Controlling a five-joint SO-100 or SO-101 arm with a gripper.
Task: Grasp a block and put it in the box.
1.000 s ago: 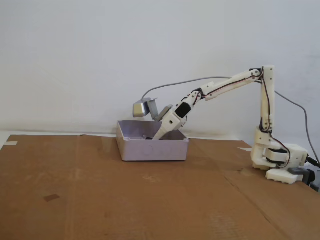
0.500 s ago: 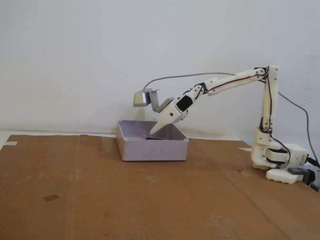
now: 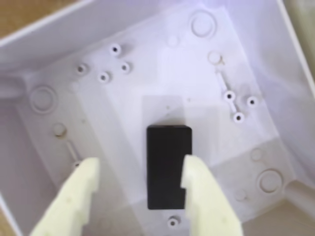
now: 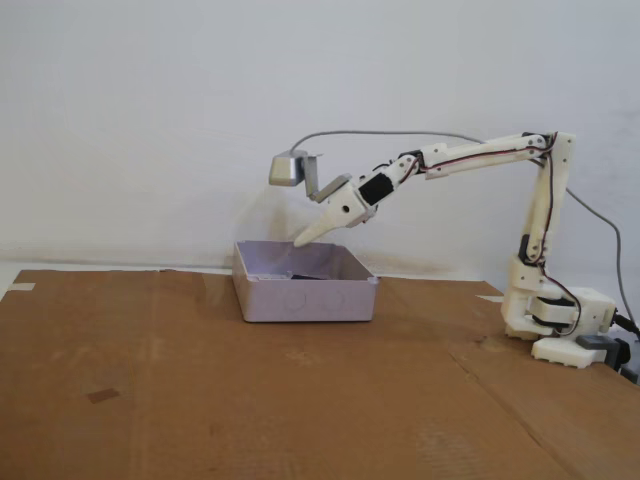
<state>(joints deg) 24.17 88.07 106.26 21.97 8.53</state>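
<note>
The black block [image 3: 168, 167] lies flat on the floor of the pale lilac box [image 3: 162, 83], and nothing holds it. In the wrist view my gripper [image 3: 142, 166] is open, its two cream fingers [image 3: 74, 196] spread apart above the block. In the fixed view the gripper [image 4: 300, 241] hangs just above the rim of the box [image 4: 305, 298], clear of its walls. There only a dark sliver inside the box hints at the block.
The box stands on a brown cardboard sheet [image 4: 200, 390] over the table. The arm's base [image 4: 555, 320] sits at the right edge, with a grey cable arching above. A small tape mark [image 4: 102, 395] is on the cardboard at left.
The gripper has risen out of the box to above its rim as the arm lifted. The box has not moved.
</note>
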